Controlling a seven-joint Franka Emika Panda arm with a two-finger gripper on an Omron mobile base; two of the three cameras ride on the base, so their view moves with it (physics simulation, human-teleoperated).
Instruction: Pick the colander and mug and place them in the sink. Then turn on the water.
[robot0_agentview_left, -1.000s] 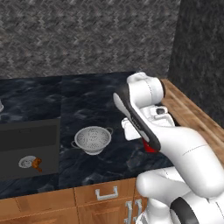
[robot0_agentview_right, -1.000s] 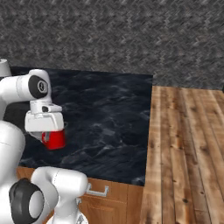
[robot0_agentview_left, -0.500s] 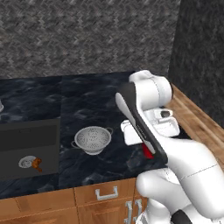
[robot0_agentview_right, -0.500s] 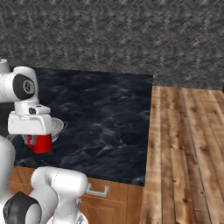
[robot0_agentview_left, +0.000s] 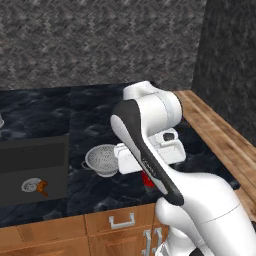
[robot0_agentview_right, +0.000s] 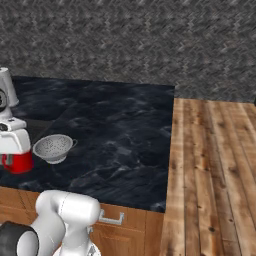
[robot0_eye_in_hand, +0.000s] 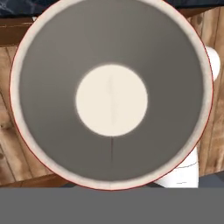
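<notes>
Black table (robot0_agentview_left: 90, 110) holds the colander (robot0_agentview_left: 102, 159); jaws grip the red mug (robot0_agentview_right: 18, 162) up high, to carry it to the sink (robot0_agentview_left: 30, 165).

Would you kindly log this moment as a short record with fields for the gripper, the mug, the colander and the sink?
gripper: shut on the mug, carrying it above the floor in front of the counter
mug: red, white inside, upright; the hand view looks straight down into it
colander: on the counter, just right of the sink, untouched
sink: dark basin, holds a small round strainer with an orange item beside it
done so far: neither item in the sink
</notes>
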